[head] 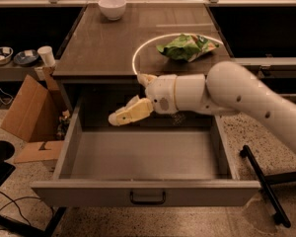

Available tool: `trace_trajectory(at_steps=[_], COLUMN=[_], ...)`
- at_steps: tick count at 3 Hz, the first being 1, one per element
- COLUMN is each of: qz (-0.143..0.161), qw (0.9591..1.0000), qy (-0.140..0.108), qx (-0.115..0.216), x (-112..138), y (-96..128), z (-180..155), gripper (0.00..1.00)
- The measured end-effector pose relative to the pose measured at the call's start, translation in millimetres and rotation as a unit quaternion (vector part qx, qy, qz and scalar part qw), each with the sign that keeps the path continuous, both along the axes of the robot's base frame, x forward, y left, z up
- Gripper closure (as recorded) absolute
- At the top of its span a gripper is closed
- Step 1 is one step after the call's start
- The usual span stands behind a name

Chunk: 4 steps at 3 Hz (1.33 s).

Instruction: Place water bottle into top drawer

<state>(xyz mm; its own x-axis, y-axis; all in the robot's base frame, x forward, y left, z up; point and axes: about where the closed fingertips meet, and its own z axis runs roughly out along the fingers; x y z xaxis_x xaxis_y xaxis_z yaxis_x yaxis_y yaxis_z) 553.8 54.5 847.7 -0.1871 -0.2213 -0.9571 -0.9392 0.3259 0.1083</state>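
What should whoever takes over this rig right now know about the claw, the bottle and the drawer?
Claw: open, holding nothing, hovering above the drawer near its back left.
Drawer: pulled open.
Bottle: not plainly in view. It is not in the claw and not on the top, where only a bowl and a green bag sit. A faint clear shape under the wrist at the drawer's back may be it.
Done: drawer open; placement unconfirmed.
Left: confirm the bottle is inside, then withdraw the arm.
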Motion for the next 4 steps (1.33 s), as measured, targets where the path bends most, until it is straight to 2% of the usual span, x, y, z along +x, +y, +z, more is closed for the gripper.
trace_trajectory(at_steps=[1,2,3,4], qz=[0.045,0.066,0.006,-0.091], qw=[0.9967,0.9926,0.9842,0.9596], qy=[0.027,0.045,0.054,0.013], qx=[-0.062,-0.092,-0.169,-0.266], x=[-41,-63,-71,-73], y=[4,4,-20,-68], z=[86,128,141,139], gripper=[0.00,0.00,0.00,0.00])
